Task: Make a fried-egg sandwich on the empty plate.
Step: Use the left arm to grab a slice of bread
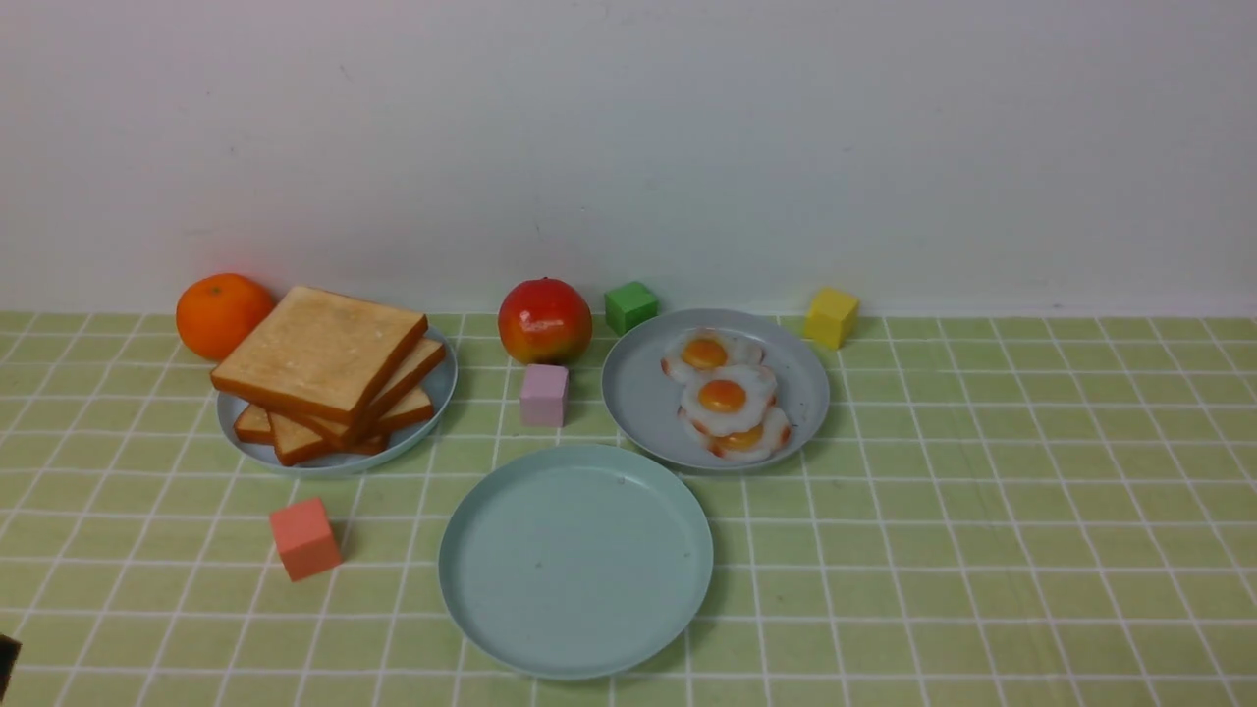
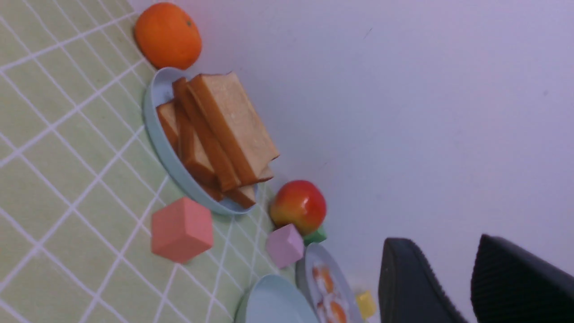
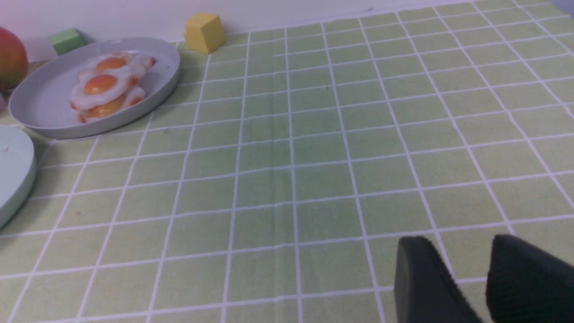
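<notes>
At the near centre of the green checked tablecloth (image 1: 982, 511): the empty plate (image 1: 575, 560), pale mint, round, low-rimmed, bare.

Behind it to the left: a grey-blue toast plate (image 1: 339, 462) loaded with toast slices (image 1: 319, 363), golden with darker crusts. Stacked unevenly, the top slice tilted and reaching toward the orange (image 1: 222, 314), just beside the plate and near the wall.

Behind the mint plate to the right, rims very close: a grey-blue egg plate (image 1: 638, 393) with three fried eggs (image 1: 725, 396), white with orange yolks, overlapping in a row. Toast and eggs apart, each kind on its own plate.

Between the two grey-blue plates: a red-and-yellow apple (image 1: 544, 320) by the wall, with a lilac cube (image 1: 543, 395) just in front of it. By the far rim of the egg plate: a green cube (image 1: 629, 306) on the left side and a yellow cube (image 1: 831, 316) on the right. On the cloth in front of the toast plate, left of the mint plate: a salmon cube (image 1: 304, 538).

Left gripper (image 2: 446, 244): seen only from its own wrist camera. Two black ribbed fingers standing apart with a clear gap, clamped on nothing, well short of the toast plate.

Right gripper (image 3: 459, 244): much the same in its own wrist view. Fingers parted, gripping nothing, over bare cloth well to the right of the egg plate.
</notes>
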Action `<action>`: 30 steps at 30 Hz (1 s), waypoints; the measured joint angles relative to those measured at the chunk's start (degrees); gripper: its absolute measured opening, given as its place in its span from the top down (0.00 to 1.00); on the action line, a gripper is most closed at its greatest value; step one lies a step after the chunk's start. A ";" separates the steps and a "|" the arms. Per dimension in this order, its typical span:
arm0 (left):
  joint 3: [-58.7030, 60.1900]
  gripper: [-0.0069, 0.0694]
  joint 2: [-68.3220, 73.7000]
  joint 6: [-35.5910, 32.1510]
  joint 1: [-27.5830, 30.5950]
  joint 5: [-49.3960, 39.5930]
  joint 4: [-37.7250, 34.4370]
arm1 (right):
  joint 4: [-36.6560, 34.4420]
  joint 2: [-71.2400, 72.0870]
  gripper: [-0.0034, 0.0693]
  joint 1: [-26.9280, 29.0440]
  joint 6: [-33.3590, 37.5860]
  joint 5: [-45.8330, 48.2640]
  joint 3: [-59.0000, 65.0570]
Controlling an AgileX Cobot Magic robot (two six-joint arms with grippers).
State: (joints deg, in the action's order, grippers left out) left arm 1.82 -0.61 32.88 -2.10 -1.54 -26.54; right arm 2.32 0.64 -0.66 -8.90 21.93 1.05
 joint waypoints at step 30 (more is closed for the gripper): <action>-48.49 0.93 56.53 -36.22 -16.17 -43.47 12.55 | -29.92 0.00 0.63 0.00 -13.90 -12.73 0.15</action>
State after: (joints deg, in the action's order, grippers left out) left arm -46.66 55.92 -3.34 -18.27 -45.01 -13.98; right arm -27.61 0.64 -0.66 -22.80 9.19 1.21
